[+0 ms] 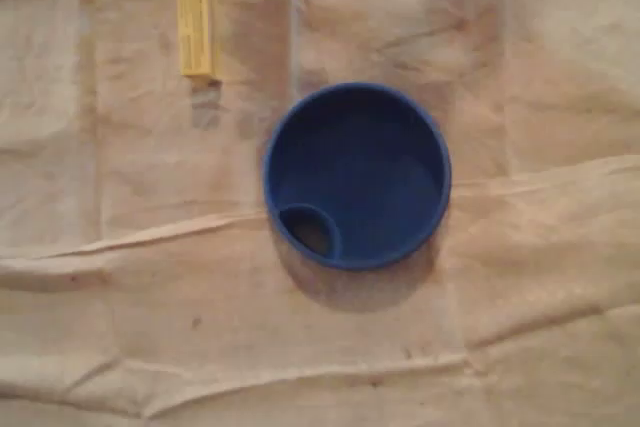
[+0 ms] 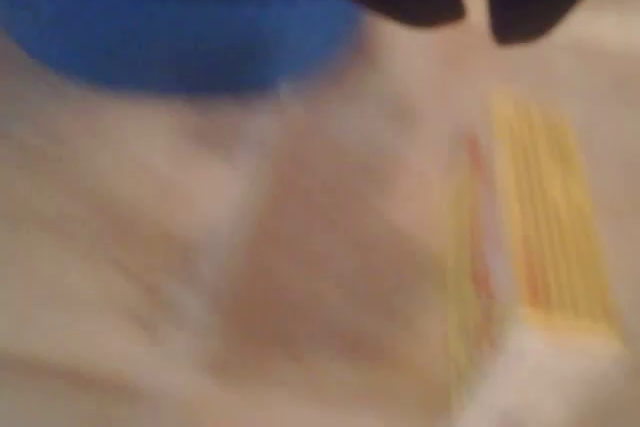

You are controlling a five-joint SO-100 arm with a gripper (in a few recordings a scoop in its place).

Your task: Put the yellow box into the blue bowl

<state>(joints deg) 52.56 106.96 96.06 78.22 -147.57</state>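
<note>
Plainly, the yellow box (image 1: 197, 23) is not yet picked up: in the overhead view it lies flat on the cloth-covered bench (image 1: 120, 327), well apart from the blue bowl (image 1: 357, 175) and at about ten o'clock from it, with its long axis running twelve to six. The bowl sits near the middle of the bench, open side up, with a small ring-shaped pocket (image 1: 310, 230) inside its wall at about seven o'clock. In the blurred wrist view the claw (image 2: 478, 27) hangs at twelve o'clock, its two dark fingers pressed almost together with only a thin slit of light between them and nothing pinched. The box (image 2: 545, 237) lies below it toward five o'clock, and the bowl (image 2: 170, 32) shows at ten o'clock. To my eye the box is a slim carton, probably light and fairly stiff, though its thin walls could buckle under a hard squeeze, and its faces look smooth enough to slip. I would take it across the narrow width, about halfway along its length, so that it hangs level and does not swing. The claw would have to spread first and come down square to the long sides. The cloth is soft and creased, so fingertips pushed too low might ruck it up.
</note>
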